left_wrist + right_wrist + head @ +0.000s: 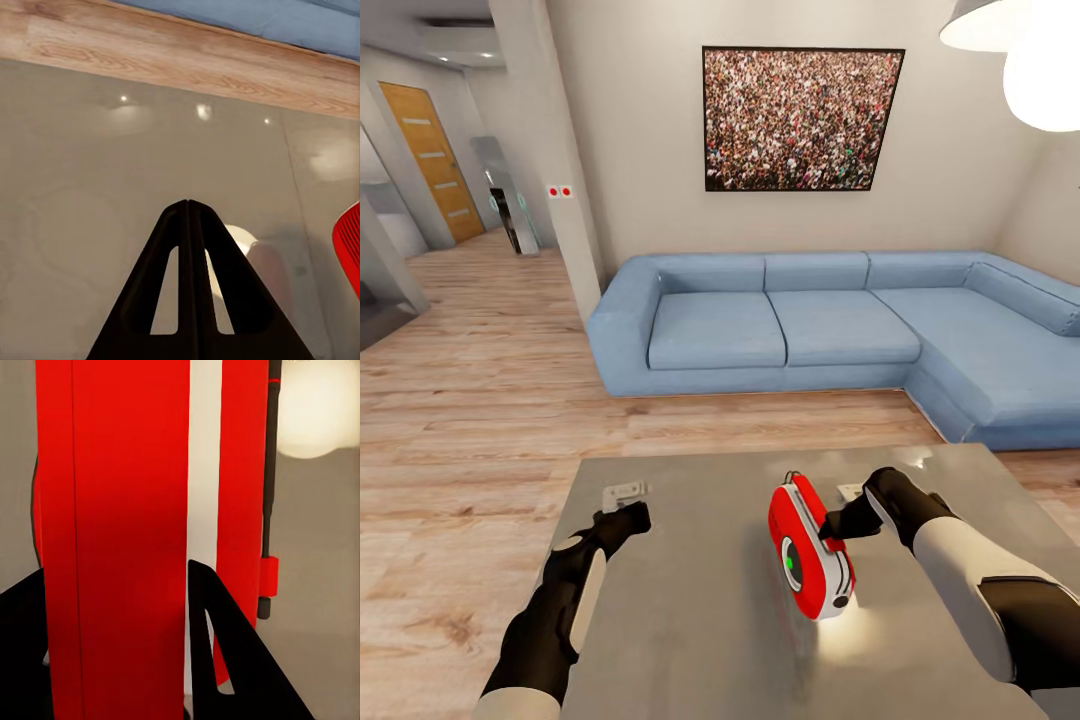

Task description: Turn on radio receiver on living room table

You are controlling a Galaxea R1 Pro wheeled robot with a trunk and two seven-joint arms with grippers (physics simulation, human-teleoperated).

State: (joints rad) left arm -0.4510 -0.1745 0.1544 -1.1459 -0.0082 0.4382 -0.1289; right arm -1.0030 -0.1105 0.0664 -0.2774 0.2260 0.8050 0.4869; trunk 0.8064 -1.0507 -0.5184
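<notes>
Although both arms reach over the grey surface, the right claw is the one at the radio receiver, which stands on edge near the middle, its long axis running away from the robot toward the blue sofa. In the right wrist view the red body sits between the two dark fingers, so the claw looks closed on it. The left claw, fingers pressed together and empty, hovers well to the receiver's left.
</notes>
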